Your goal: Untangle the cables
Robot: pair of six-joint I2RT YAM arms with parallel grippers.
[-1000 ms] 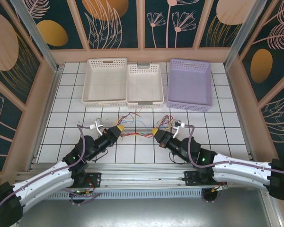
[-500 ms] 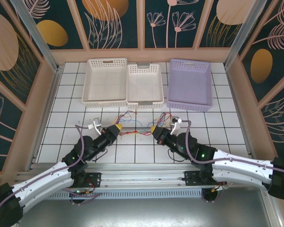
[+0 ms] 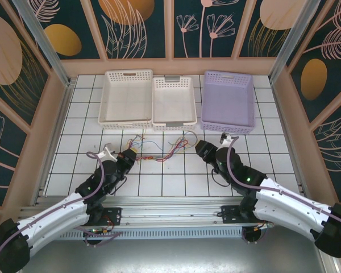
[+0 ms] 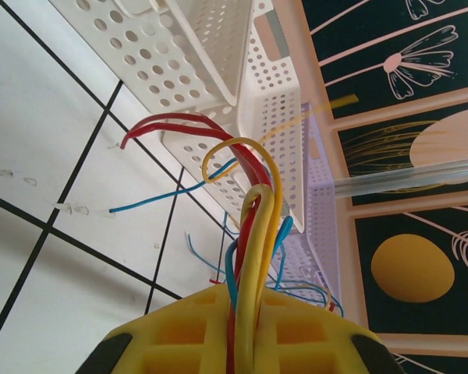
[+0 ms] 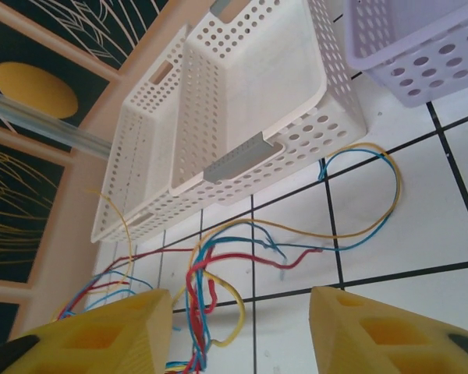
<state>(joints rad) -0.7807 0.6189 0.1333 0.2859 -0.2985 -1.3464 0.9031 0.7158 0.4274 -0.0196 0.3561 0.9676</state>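
Two arms reach in from the near edge of the white-tiled desk (image 3: 74, 128), tips angled toward each other

- Cables (image 3: 159, 150): loose tangle of thin red, blue and yellow wires on the tiles between the two arm tips, in front of the baskets. Stray ends curl toward the basket walls but stay outside them
- Left fingers (image 3: 129, 154): pressed together on one end of the cables. Its wrist camera shows red, yellow and blue strands pinched in the seam between the yellow pads, fanning out beyond them
- Right fingers (image 3: 201, 148): spread apart, holding nothing. Its wrist camera shows the two yellow tips well apart, with the bundle lying on the desk beyond the gap
- Far side of desk, in a row: white basket (image 3: 127, 114), second white basket (image 3: 173, 114) touching it, purple basket (image 3: 228, 116) just beside
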